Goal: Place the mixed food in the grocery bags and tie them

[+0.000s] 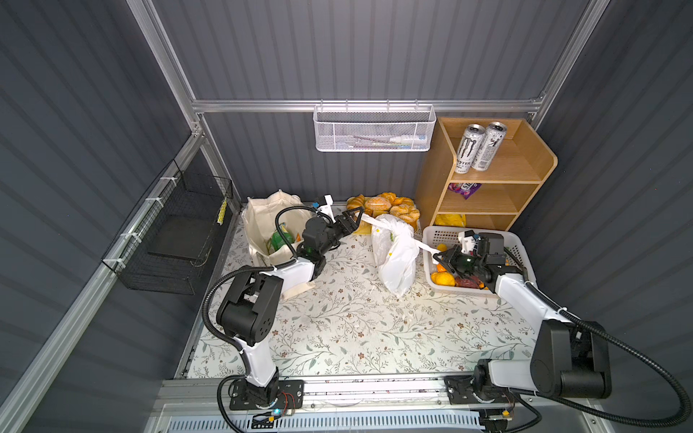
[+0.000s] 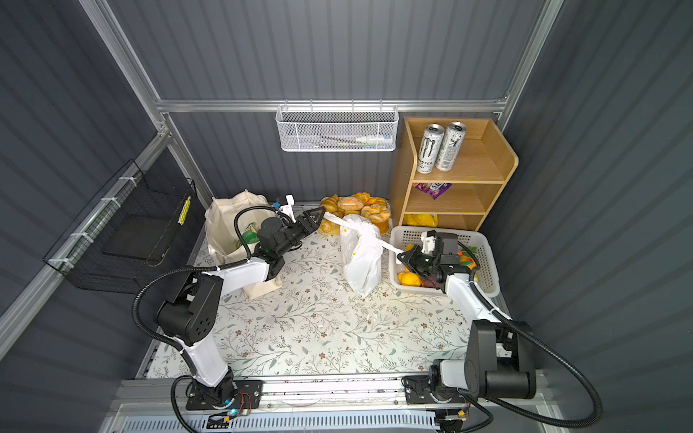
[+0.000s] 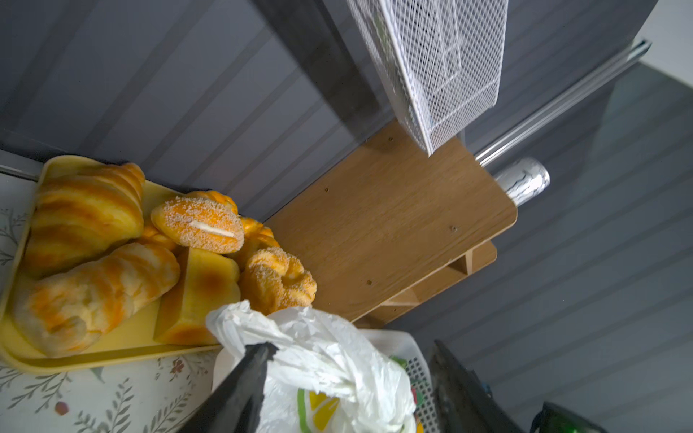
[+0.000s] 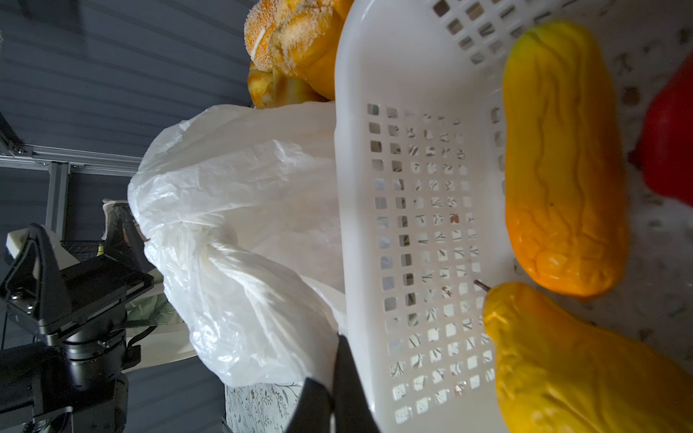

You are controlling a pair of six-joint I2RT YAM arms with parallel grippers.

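White plastic carrier bag [image 1: 397, 258], twisted at the neck, lies mid-counter [image 1: 337, 330] between my arms, its handles stretched to either side. My left arm reaches past the canvas tote [image 1: 258, 217]; left gripper [image 1: 354, 218] stands parted, one handle against one finger [image 3: 240, 382]. My right arm extends over the perforated basket [image 1: 523, 258]; right gripper [image 1: 437, 258] is pinched closed on the other handle. A yellow-green shape [image 3: 317, 406] shows through the film.

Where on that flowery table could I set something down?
The near half of the floral tabletop, between the front rail and the white plastic bag, is bare. A narrower strip lies between the canvas tote and that bag, partly under the left arm. The back is crowded: bread rolls, white basket, wooden shelf.
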